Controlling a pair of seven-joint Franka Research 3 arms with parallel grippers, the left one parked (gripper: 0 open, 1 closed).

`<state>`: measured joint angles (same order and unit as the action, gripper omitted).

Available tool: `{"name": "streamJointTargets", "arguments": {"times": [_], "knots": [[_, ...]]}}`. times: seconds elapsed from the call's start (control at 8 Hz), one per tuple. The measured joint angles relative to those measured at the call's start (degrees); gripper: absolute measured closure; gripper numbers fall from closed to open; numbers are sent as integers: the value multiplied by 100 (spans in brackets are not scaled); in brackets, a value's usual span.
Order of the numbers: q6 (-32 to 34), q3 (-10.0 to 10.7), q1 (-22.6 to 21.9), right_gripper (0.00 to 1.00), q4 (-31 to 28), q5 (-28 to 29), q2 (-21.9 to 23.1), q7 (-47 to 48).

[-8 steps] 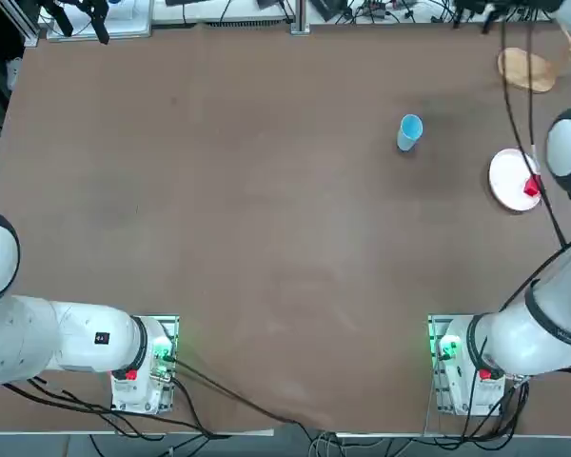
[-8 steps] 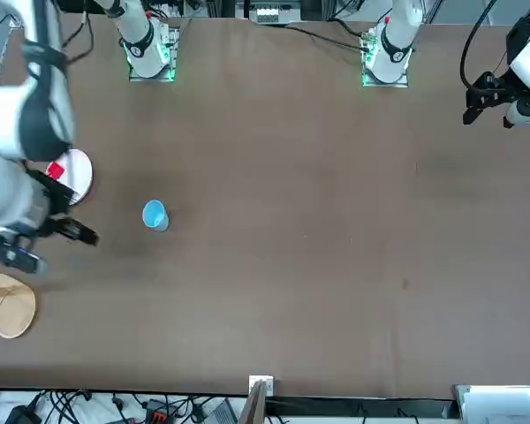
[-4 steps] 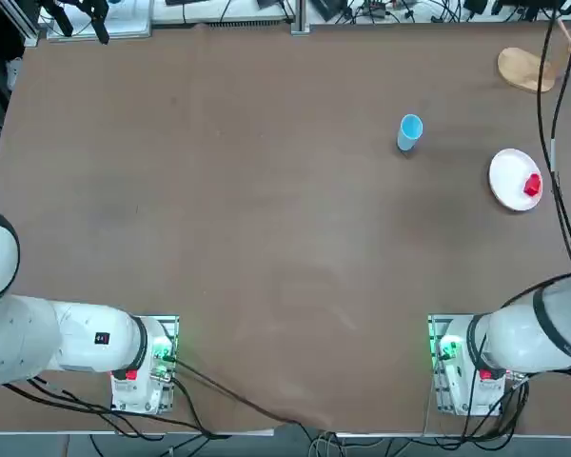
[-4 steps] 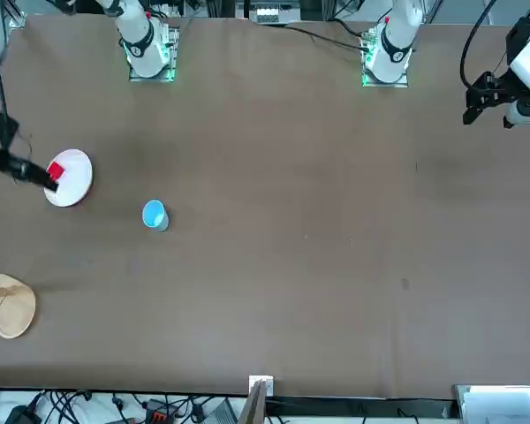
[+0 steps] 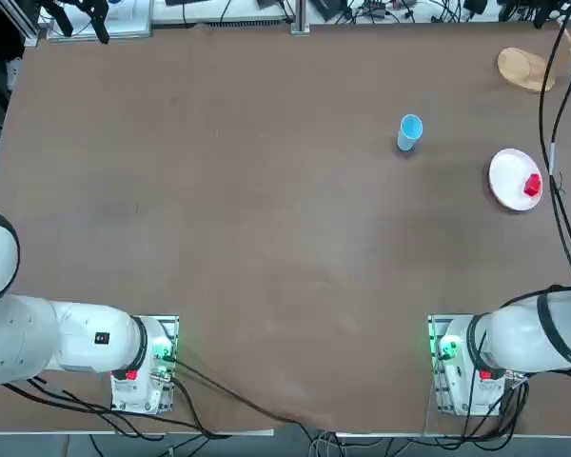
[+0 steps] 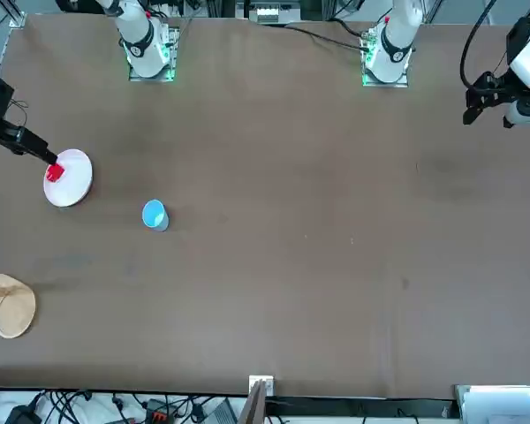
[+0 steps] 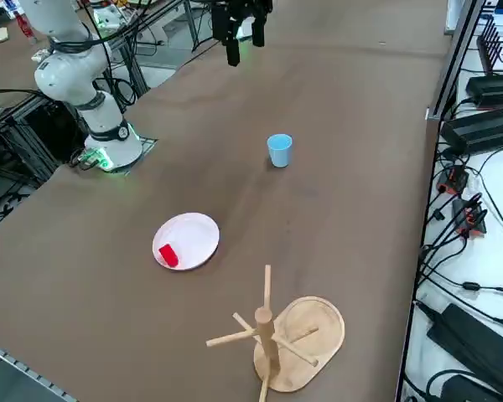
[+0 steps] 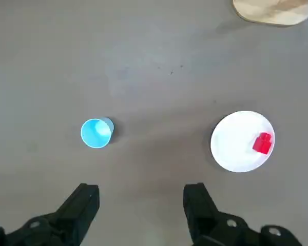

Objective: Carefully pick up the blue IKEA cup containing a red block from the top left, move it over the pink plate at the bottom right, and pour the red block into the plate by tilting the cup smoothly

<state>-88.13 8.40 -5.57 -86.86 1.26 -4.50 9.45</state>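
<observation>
the right gripper [image 8: 141, 197] hangs high above the worktop [image 8: 159, 61], pointing down, its fingers [image 8: 84, 202] spread wide and holding nothing. beyond the fingertips, well apart from them, the blue ikea cup [image 8: 96, 132] stands upright on the worktop off one finger, with no block showing inside. off the other finger lies the pink plate [image 8: 236, 148], the red block [image 8: 262, 143] resting on it near the rim. farther out past the plate sits a tan wooden dish [image 8: 272, 10], which carries a wooden peg stand [image 7: 264, 331].
</observation>
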Motion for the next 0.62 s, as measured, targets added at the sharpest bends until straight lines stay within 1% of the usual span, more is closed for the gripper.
{"name": "streamJointTargets", "arguments": {"times": [0.25,0.62], "knots": [[2,0,7,0,-28,0,-1,-252],[7,-9,6,0,-28,0,3,-279]]}}
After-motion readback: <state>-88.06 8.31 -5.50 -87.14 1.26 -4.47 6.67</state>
